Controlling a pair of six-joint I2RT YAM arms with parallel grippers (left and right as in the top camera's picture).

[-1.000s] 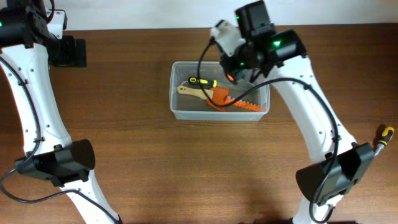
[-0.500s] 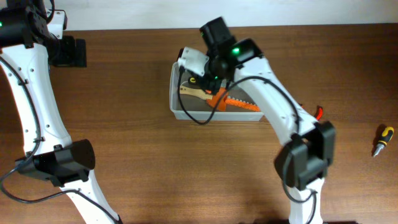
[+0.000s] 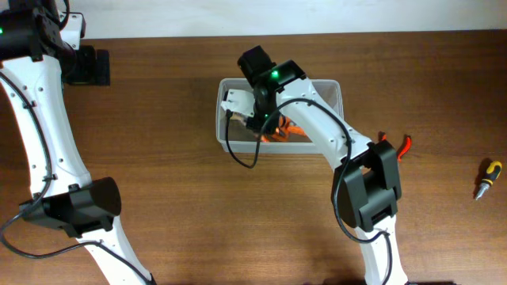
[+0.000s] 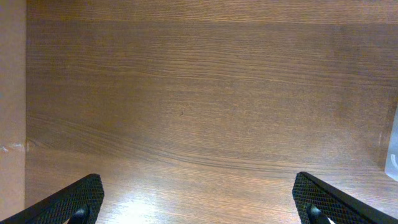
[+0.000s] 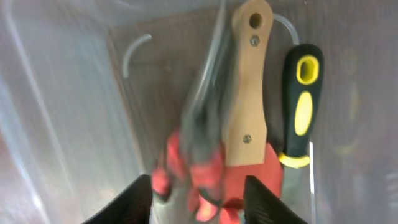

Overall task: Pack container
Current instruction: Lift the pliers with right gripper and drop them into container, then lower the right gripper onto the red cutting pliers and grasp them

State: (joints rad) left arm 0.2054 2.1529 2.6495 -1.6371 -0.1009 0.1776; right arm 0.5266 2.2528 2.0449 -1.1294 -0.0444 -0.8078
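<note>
One screwdriver (image 3: 486, 177) outside container (image 3: 336, 93), overhead only

My left arm (image 3: 40, 119) stood upright at the far left, left gripper (image 4: 199, 202) spread wide, my right arm (image 3: 333, 134) reached in toward far centre, right gripper (image 5: 198, 199) pointed downward, fingers parted

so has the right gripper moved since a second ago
Yes, the right gripper moved down toward the container and shifted a little left in overhead view.
</note>
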